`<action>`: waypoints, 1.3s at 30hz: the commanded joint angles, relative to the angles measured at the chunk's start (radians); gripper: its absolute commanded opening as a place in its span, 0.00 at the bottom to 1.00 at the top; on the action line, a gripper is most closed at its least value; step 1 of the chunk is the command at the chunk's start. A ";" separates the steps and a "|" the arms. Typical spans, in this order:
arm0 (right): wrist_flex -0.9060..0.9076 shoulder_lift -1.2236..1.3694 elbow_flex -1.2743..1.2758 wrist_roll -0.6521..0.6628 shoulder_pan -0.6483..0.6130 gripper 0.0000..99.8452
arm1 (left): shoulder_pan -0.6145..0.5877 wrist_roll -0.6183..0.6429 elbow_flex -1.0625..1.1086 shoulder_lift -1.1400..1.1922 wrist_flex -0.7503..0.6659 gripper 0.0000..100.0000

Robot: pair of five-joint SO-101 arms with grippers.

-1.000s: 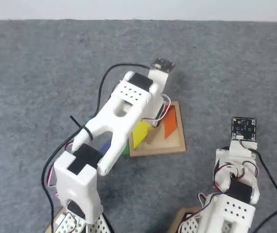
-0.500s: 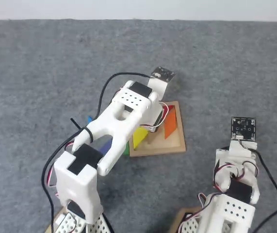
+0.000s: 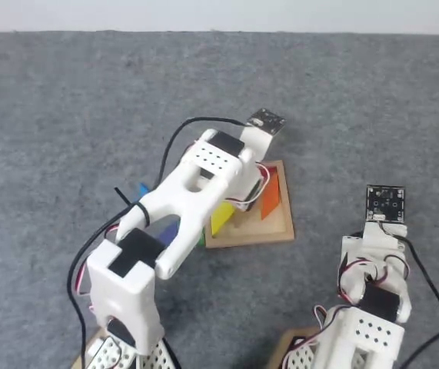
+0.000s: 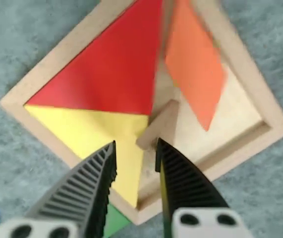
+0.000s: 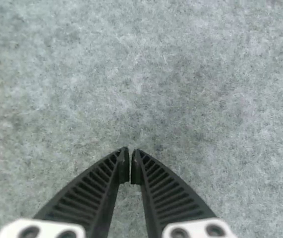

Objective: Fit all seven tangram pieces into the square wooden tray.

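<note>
The square wooden tray (image 4: 250, 74) holds a red triangle (image 4: 114, 69), a yellow triangle (image 4: 109, 134) and an orange parallelogram (image 4: 196, 74) that lies askew. A small plain-wood block (image 4: 159, 125) sits on the tray floor where these meet. My left gripper (image 4: 135, 144) hangs open just above the yellow triangle's corner and the block, gripping nothing. In the high view the left arm (image 3: 196, 184) covers the back-left part of the tray (image 3: 284, 227). My right gripper (image 5: 130, 166) is shut and empty over bare carpet.
A green piece (image 3: 200, 240) and blue pieces (image 3: 144, 190) lie on the grey carpet just left of the tray, partly under the left arm. The right arm (image 3: 377, 269) stands at the front right. Carpet stretches open behind and to the right of the tray.
The left arm's wrist has shifted a little to the right over the tray. The right arm has not moved.
</note>
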 commanded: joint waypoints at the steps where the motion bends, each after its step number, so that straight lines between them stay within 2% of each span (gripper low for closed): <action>1: -0.010 -0.016 -0.032 0.014 -0.005 0.02 | -0.040 -0.018 -0.004 -0.023 0.037 0.12; 5: -0.010 -0.016 -0.032 0.014 -0.005 0.02 | -0.044 -0.018 0.016 -0.021 0.023 0.12; 11: -0.010 -0.016 -0.032 0.014 -0.005 0.02 | 0.011 -0.034 0.094 -0.012 -0.094 0.12; 17: -0.010 -0.016 -0.032 0.014 -0.005 0.02 | 0.055 -0.032 0.027 0.091 -0.095 0.12; 27: -0.010 -0.016 -0.032 0.014 -0.005 0.02 | 0.051 -0.037 -0.222 0.181 0.029 0.12; 39: -0.010 -0.016 -0.032 0.014 -0.005 0.02 | 0.043 -0.057 -0.242 -0.029 0.224 0.12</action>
